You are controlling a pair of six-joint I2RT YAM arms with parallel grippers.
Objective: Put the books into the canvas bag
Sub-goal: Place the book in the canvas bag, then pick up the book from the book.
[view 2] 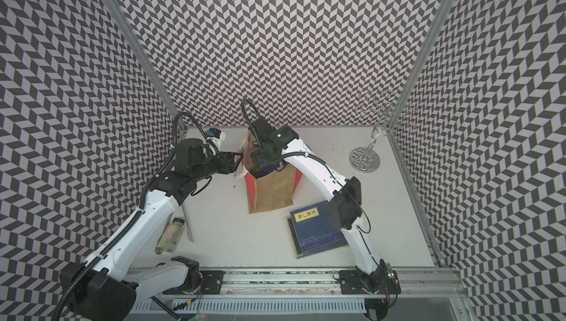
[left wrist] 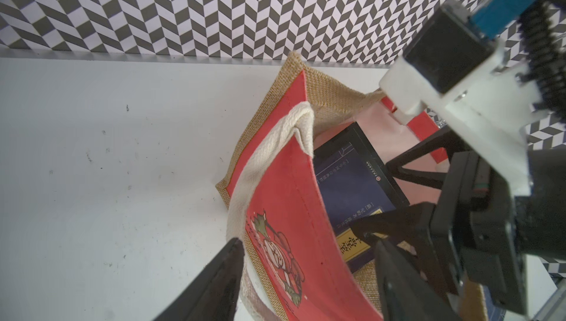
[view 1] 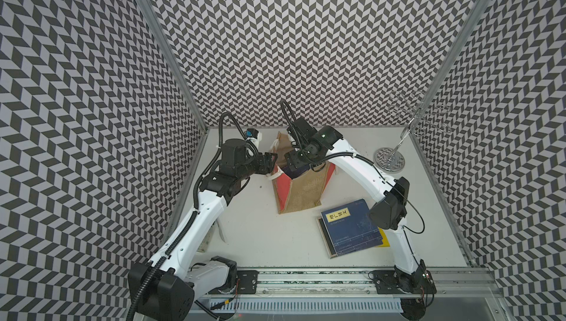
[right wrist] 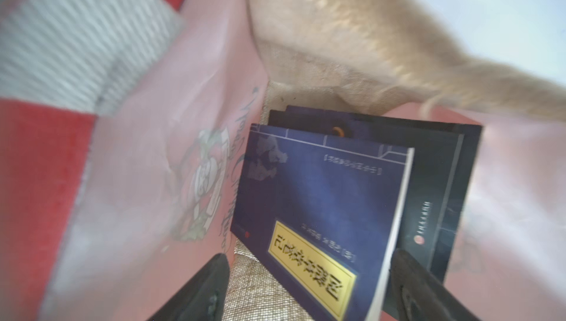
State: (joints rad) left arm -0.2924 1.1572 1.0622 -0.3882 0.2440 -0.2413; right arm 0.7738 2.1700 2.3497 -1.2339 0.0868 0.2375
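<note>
- Tan jute and red panels mark the boxy canvas bag (view 1: 298,181) at the middle of a top view, standing on the white desk (view 1: 269,236). The right gripper (view 1: 291,163) hangs over the bag's open mouth, and the left gripper (view 1: 271,163) sits at its left rim. A stack of navy paperback books with a yellow title label (view 1: 352,227) lies at lower right, close beside the bag.
- Both top views show a chrome wire stand (view 2: 366,158) at upper right; a clear jar lying on its side (view 2: 170,235) shows at lower left of a top view.
- Left wrist view: the left arm's fingers (left wrist: 220,282) stand parted either side of the red wall and cream woven handle (left wrist: 275,151); whether they press the wall I cannot tell.
- Right wrist view: the right arm's fingers (right wrist: 214,282) are spread wide, gripping nothing; a navy book with a yellow label (right wrist: 318,221) stands loose between them inside the bag, black-covered books (right wrist: 438,197) behind it.
- Judgement: the drop-off step looks done. Next calls for lifting the right arm clear of the mouth and reaching for the stack at lower right.
</note>
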